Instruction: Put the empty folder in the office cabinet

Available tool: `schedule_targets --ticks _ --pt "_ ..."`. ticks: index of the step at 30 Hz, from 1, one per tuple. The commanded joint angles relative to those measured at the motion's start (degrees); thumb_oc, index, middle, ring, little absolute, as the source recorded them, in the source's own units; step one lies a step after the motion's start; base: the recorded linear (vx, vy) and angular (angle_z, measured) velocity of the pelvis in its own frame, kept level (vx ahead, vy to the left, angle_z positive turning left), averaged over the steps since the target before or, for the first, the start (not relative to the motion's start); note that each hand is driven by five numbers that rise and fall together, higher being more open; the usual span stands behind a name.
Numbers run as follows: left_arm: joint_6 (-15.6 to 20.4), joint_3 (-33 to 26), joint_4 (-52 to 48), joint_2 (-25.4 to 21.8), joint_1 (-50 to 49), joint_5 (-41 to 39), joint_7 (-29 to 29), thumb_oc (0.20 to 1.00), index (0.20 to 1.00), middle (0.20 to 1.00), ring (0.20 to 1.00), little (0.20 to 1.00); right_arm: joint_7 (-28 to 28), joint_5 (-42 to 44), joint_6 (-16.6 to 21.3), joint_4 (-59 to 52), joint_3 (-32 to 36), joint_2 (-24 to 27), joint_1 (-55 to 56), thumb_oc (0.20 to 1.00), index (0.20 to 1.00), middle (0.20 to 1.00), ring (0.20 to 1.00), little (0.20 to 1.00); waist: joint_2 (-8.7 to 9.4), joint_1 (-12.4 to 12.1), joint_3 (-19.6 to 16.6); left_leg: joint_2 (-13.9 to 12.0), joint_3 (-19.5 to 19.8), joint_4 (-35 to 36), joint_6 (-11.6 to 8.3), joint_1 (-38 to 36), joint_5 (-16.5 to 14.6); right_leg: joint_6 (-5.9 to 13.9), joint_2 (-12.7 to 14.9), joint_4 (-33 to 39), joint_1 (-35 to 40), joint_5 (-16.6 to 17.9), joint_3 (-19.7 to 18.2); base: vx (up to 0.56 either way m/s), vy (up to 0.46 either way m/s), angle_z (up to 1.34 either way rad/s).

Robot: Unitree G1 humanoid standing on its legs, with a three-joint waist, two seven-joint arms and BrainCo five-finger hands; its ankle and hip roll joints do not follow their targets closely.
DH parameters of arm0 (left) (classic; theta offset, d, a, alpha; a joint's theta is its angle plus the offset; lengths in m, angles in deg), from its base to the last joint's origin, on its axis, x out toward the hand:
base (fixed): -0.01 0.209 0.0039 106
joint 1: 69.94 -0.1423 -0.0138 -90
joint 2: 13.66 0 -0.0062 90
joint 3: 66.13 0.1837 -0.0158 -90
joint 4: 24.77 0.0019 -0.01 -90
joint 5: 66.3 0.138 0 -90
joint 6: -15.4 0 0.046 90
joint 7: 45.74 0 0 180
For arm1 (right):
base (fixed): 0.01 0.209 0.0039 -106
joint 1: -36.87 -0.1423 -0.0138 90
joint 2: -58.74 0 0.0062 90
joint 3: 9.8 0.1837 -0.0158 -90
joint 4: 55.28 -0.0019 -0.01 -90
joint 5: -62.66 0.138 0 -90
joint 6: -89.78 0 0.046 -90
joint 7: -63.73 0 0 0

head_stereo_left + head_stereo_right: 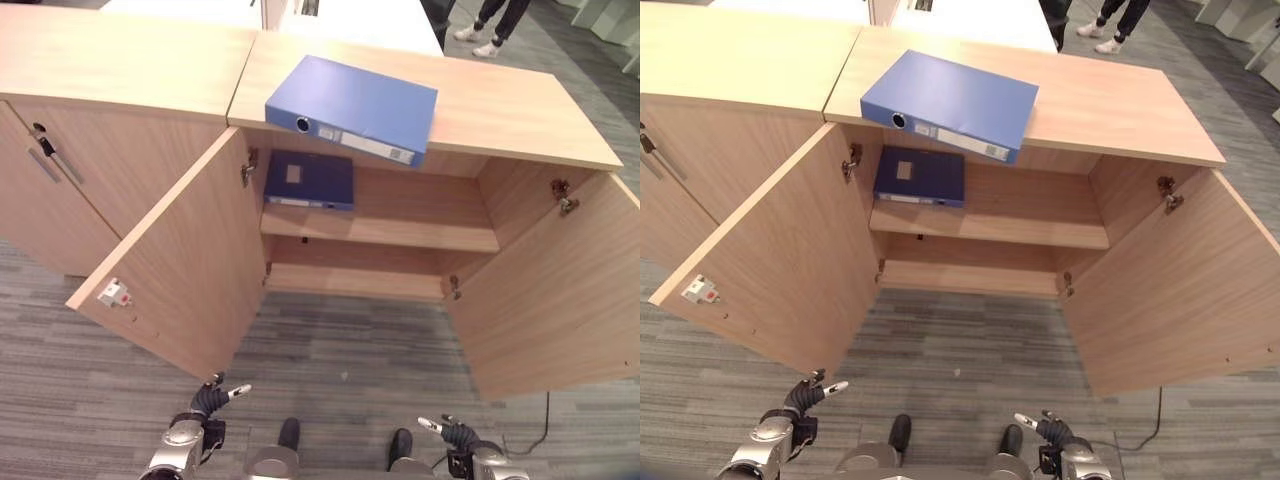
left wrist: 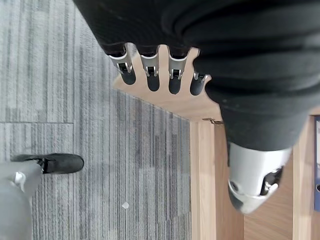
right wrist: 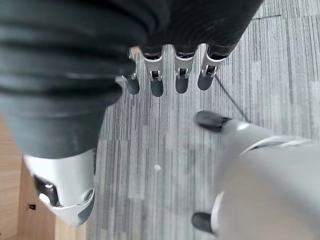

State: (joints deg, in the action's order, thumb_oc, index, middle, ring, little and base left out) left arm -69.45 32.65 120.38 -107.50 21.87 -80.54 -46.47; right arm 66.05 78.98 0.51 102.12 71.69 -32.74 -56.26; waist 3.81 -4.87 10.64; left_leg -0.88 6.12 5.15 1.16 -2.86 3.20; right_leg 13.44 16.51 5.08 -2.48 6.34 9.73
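Observation:
A blue ring-binder folder lies flat on top of the wooden office cabinet, its spine past the front edge. A darker blue folder lies on the upper shelf inside, at the left. Both cabinet doors stand wide open. My left hand hangs low in front of the left door, fingers straight, holding nothing. My right hand hangs low at the right, its fingers straight and empty. Both hands are far below and well short of the folders.
The right door swings out toward me. The lower shelf is bare. A second cabinet with a shut door and handle stands to the left. A person's shoes show behind the cabinet. Grey carpet covers the floor.

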Motion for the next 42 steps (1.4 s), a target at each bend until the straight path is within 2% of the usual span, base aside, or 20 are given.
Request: schedule_targets --ticks 1,4,7,9,10,12,19,22,23,24,25,27,29,33,35,36,38,40,41,42 --pt "2.35 -0.80 -1.64 0.00 0.04 1.92 -0.41 1.000 1.000 1.000 1.000 1.000 -0.42 -1.06 0.88 -2.71 1.49 2.34 -1.49 1.000 1.000 1.000 1.000 1.000 -1.07 0.00 1.60 -1.93 -1.18 -3.60 -5.36 -0.27 -7.01 0.31 1.49 -7.81 -0.24 2.99 -3.37 0.10 -0.113 0.37" --pt "2.43 -1.01 -1.83 0.38 -0.63 2.34 -0.34 1.000 1.000 1.000 1.000 1.000 -0.18 -1.69 0.65 -2.68 1.42 2.35 -0.78 1.000 1.000 1.000 1.000 1.000 -1.31 -0.34 0.88 -1.79 -1.17 -3.12 -5.74 -1.70 -7.69 0.61 2.08 -8.14 0.73 2.44 -3.21 0.13 -0.124 0.19" --pt "2.23 -1.17 -1.48 0.99 -1.38 2.48 -0.26 1.000 1.000 1.000 1.000 1.000 0.00 -1.96 0.49 -2.46 1.72 2.61 -0.12 1.000 1.000 1.000 1.000 1.000 -2.31 -0.22 -0.39 -2.92 -0.51 -2.11 -6.48 -2.81 -7.63 0.42 1.42 -7.41 2.10 0.60 -1.54 0.11 -0.137 -0.01" --pt "2.12 -1.19 -1.48 1.39 -1.75 2.18 -0.26 1.000 1.000 1.000 1.000 1.000 0.03 -1.95 0.48 -2.56 1.81 3.05 0.26 1.000 1.000 1.000 1.000 1.000 -3.48 -0.05 -0.90 -4.85 0.55 -1.68 -7.58 -2.99 -6.96 -0.72 -0.23 -6.35 3.56 -2.14 -0.23 0.08 -0.226 0.20" --pt "2.12 -1.19 -1.48 1.41 -1.77 2.18 -0.26 1.000 1.000 1.000 1.000 1.000 0.03 -1.95 0.48 -2.56 1.80 3.06 0.27 1.000 1.000 1.000 1.000 1.000 -3.53 -0.01 -0.90 -4.91 0.59 -1.64 -7.61 -3.02 -6.95 -0.75 -0.28 -6.33 3.62 -2.15 -0.16 0.05 -0.204 0.15" --pt "2.02 -1.25 -1.22 1.95 -1.90 1.52 -0.12 1.000 1.000 1.000 1.000 1.000 0.12 -1.97 0.43 -2.06 2.00 4.02 0.56 1.000 1.000 1.000 1.000 1.000 -4.51 -0.05 -1.27 -6.83 1.83 -1.32 -8.93 -2.66 -5.75 -2.03 -2.22 -5.17 5.13 -4.32 0.69 0.05 -0.214 0.09" --pt "2.00 -0.98 -1.26 2.66 -1.52 0.02 -0.02 1.000 1.000 1.000 1.000 1.000 -0.20 -1.26 0.53 -0.87 2.84 5.87 1.36 1.000 1.000 1.000 1.000 1.000 -5.84 0.12 -1.13 -9.81 3.96 -1.98 -11.71 -1.22 -3.08 -4.55 -5.73 -4.43 7.56 -7.93 3.08 0.02 -0.187 0.17" --pt "1.89 -0.41 -1.85 2.90 -1.30 -0.40 0.45 1.000 1.000 1.000 1.000 1.000 -0.26 -0.61 0.54 -0.39 3.30 6.51 1.74 1.000 1.000 1.000 1.000 1.000 -6.14 0.22 -0.79 -9.81 5.31 -4.57 -12.47 0.51 -1.99 -5.92 -7.08 -3.94 9.20 -9.38 3.86 0.00 -0.166 0.28" --pt "1.73 -0.19 -1.88 3.04 -0.96 -0.77 0.67 1.000 1.000 1.000 1.000 1.000 -0.26 -0.17 0.65 -0.52 3.37 6.95 1.66 1.000 1.000 1.000 1.000 1.000 -5.60 0.27 0.10 -8.14 6.85 -10.25 -12.74 3.02 -0.76 -6.70 -7.09 -3.36 10.28 -9.57 3.94 -0.02 -0.117 0.38" --pt "1.72 -0.20 -1.88 3.03 -0.92 -0.77 0.67 1.000 1.000 1.000 1.000 1.000 -0.26 -0.16 0.65 -0.51 3.38 6.95 1.63 1.000 1.000 1.000 1.000 1.000 -5.56 0.42 0.12 -8.01 7.03 -10.63 -12.71 3.27 -0.91 -6.67 -7.02 -3.33 10.32 -9.56 4.09 -0.04 -0.132 0.52" --pt "1.59 -0.09 -2.32 3.12 -0.68 -1.20 0.65 1.000 1.000 1.000 1.000 1.000 -0.45 0.12 0.76 -0.63 3.24 7.35 1.54 1.000 1.000 1.000 1.000 1.000 -4.89 0.49 1.05 -6.45 5.85 -15.29 -12.49 5.73 0.09 -7.29 -6.58 -2.76 11.34 -9.86 4.79 -0.03 -0.059 0.40" --pt "1.59 -0.01 -2.36 3.22 -0.61 -1.35 0.65 1.000 1.000 1.000 1.000 1.000 -0.49 0.17 0.69 -0.38 3.26 7.54 1.44 1.000 1.000 1.000 1.000 1.000 -4.79 0.60 1.40 -6.38 4.46 -15.85 -12.20 6.60 0.35 -7.25 -6.53 -2.25 12.07 -10.06 5.25 0.01 -0.042 0.34" --pt "1.52 0.25 -2.72 3.63 -0.67 -1.58 0.86 1.000 1.000 1.000 1.000 1.000 -0.24 0.46 0.34 0.18 3.90 7.99 1.56 1.000 1.000 1.000 1.000 1.000 -4.86 0.23 1.32 -7.12 1.01 -12.62 -11.50 8.96 0.45 -6.42 -6.08 -1.30 13.46 -10.39 5.87 0.13 0.023 0.21" --pt "1.53 0.53 -3.03 3.61 -0.93 -1.58 0.68 1.000 1.000 1.000 1.000 1.000 -0.86 1.53 0.45 0.36 4.71 8.14 0.85 1.000 1.000 1.000 1.000 1.000 -5.33 -0.97 0.88 -7.22 -3.04 -6.21 -11.44 14.82 4.07 -5.33 -6.13 -0.52 15.29 -11.55 5.66 0.18 0.118 0.05" --pt "1.58 0.35 -2.43 3.77 -1.41 -1.40 0.82 1.000 1.000 1.000 1.000 1.000 -0.78 0.70 0.40 0.81 4.47 7.66 0.64 1.000 1.000 1.000 1.000 1.000 -6.08 -1.54 -0.28 -7.59 -2.12 -3.13 -11.08 12.16 4.33 -4.71 -6.48 -0.85 15.48 -12.03 4.46 0.25 0.239 -0.01" --pt "1.73 0.26 -2.25 3.91 -1.86 -1.27 0.63 1.000 1.000 1.000 1.000 1.000 -0.85 -0.04 0.37 1.23 4.47 6.80 1.10 1.000 1.000 1.000 1.000 1.000 -5.85 -1.80 -1.50 -6.60 -1.07 -2.89 -10.44 10.31 3.57 -3.60 -5.09 -1.57 16.17 -11.75 3.86 0.23 0.217 -0.20" --pt "1.82 -0.06 -2.24 3.45 -1.90 -1.25 0.47 1.000 1.000 1.000 1.000 1.000 -0.83 -0.24 0.22 1.30 4.61 5.84 1.23 1.000 1.000 1.000 1.000 1.000 -5.10 -2.11 -2.23 -5.18 -0.75 -2.52 -9.08 8.50 2.08 -2.98 -3.16 -5.09 15.16 -11.61 2.43 0.22 0.256 -0.33" --pt "1.74 -0.32 -3.60 2.63 -1.93 -1.67 0.68 1.000 1.000 1.000 1.000 1.000 -0.72 0.27 0.24 0.81 4.49 4.62 0.97 1.000 1.000 1.000 1.000 1.000 -4.60 -2.95 -2.38 -4.04 -2.24 -2.15 -7.24 6.93 0.83 -1.67 -1.26 -11.28 12.54 -11.79 0.54 0.12 0.252 -0.39" --pt "1.70 -0.38 -4.23 2.34 -1.88 -1.64 0.71 1.000 1.000 1.000 1.000 1.000 -0.72 0.57 0.29 0.40 4.48 4.10 0.83 1.000 1.000 1.000 1.000 1.000 -4.45 -3.02 -2.28 -3.40 -2.80 -2.06 -6.44 6.21 0.26 -1.06 -0.40 -14.59 10.97 -10.40 -0.02 0.10 0.257 -0.56" --pt "1.47 -0.64 -4.11 2.02 -1.75 -1.16 0.59 1.000 1.000 1.000 1.000 1.000 -0.66 0.35 0.19 0.32 4.10 3.87 0.39 1.000 1.000 1.000 1.000 1.000 -4.31 -2.94 -1.96 -2.76 -3.55 -1.94 -5.54 5.34 -0.31 -0.38 0.64 -18.41 9.09 -7.51 -0.57 0.09 0.236 -0.53"
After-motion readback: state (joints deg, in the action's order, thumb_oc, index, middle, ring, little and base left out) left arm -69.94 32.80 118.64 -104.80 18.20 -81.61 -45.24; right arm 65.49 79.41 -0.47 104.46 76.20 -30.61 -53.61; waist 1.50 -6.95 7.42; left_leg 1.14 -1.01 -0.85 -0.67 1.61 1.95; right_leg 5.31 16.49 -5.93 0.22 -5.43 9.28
